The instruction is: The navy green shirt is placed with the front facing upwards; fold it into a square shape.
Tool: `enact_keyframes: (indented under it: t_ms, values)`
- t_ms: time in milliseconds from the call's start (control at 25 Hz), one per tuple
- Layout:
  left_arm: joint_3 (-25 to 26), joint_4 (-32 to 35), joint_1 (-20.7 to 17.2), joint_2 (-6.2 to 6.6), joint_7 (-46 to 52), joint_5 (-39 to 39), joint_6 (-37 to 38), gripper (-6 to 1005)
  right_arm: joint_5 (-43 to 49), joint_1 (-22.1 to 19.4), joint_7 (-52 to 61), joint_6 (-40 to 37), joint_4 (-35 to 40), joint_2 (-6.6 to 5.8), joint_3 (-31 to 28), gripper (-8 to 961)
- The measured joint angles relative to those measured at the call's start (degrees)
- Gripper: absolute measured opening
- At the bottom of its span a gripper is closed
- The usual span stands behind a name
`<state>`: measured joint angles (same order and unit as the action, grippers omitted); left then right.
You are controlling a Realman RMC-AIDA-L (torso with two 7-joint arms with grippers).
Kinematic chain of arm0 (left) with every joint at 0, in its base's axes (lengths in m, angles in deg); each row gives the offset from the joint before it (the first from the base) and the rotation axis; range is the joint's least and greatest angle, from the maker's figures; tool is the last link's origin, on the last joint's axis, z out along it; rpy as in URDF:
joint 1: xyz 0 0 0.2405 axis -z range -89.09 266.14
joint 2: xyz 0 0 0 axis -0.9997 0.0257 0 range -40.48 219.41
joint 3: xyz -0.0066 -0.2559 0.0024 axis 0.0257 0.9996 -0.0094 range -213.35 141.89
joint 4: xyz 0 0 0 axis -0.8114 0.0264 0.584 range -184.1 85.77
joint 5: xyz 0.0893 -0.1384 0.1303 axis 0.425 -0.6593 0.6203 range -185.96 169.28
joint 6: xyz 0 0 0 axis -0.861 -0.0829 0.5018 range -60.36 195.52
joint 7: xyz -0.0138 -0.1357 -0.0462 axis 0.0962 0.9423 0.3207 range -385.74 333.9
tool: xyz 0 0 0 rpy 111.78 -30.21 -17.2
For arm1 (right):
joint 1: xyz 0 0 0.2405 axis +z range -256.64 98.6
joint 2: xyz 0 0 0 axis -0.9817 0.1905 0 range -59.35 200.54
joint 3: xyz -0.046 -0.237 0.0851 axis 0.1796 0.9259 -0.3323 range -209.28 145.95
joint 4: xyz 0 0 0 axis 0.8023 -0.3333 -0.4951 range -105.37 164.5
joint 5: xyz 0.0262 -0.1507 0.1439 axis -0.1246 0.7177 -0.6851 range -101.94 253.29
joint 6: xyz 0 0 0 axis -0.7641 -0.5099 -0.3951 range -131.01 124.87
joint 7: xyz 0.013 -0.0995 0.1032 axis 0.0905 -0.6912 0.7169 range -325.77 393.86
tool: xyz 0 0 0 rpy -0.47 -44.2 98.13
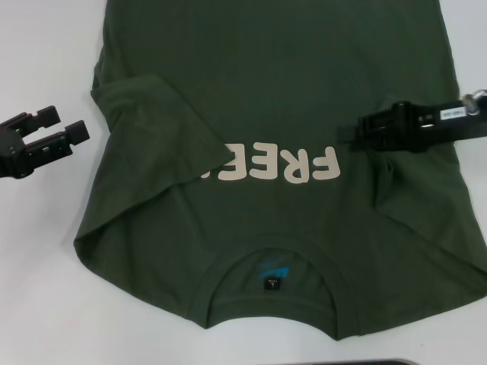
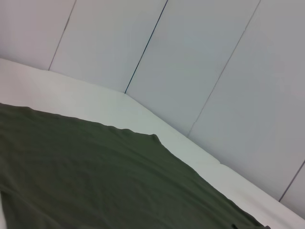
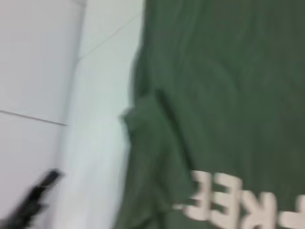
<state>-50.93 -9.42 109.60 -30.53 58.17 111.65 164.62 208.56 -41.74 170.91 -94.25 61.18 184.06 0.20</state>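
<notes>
Looking down from the head camera, we see the navy green shirt (image 1: 289, 99) spread front-up across the white worktop (image 1: 38, 46), its collar (image 1: 274, 262) on the near side and its body running to the far edge of the view. The cream "FREE!" lettering (image 1: 297, 166) sits across the chest, upside down from where we stand. Inside the neck opening lies a small black label (image 1: 274, 281) with a teal print just above it.

The shirt's left sleeve (image 1: 156, 125) is folded inward over the chest, and its edge covers the leftmost part of the lettering. On the right side the fabric shows a few creases below our right hand.

Our left hand (image 1: 65, 125) hovers over the bare worktop, just left of the shirt and apart from it, with its two fingers spread and nothing between them. Our right hand (image 1: 358, 131) reaches in from the right, low over the shirt's right chest, just beside the end of the lettering. We cannot tell whether its fingers are spread or pressed together, nor whether they pinch any cloth.
</notes>
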Motion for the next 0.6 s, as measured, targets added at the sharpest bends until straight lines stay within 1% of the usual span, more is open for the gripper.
enact_keyframes:
  t_ms: [120, 240, 320, 400, 480, 600]
  values:
    - [0.0, 0.0, -0.2, -0.02, 0.0, -0.3, 0.0, 841, -4.4, -2.8, -2.5, -5.2, 1.3, -0.49, -1.5, 399]
    - [0.0, 0.1, -0.2, -0.09, 0.1, -0.3, 0.2, 841, -9.8, -7.1, -3.9, -10.4, 3.5, -1.6, -2.6, 399]
    - [0.0, 0.2, 0.0, -0.08, 0.2, -0.3, 0.6, 841, -10.8, -9.1, -3.1, -12.6, 5.2, -2.13, -2.6, 399]
    - [0.0, 0.2, 0.1, -0.08, 0.3, -0.3, 0.7, 841, -9.6, -10.6, -1.0, -12.9, 6.8, -2.46, -2.0, 398]
    - [0.0, 0.3, 0.3, -0.07, 0.4, -0.3, 0.7, 841, -7.1, -11.2, 1.2, -12.1, 7.6, -2.59, -1.6, 398]
    - [0.0, 0.2, 0.4, -0.06, 0.4, -0.4, 0.8, 841, -4.1, -10.8, 2.5, -10.4, 7.8, -2.21, -1.5, 398]
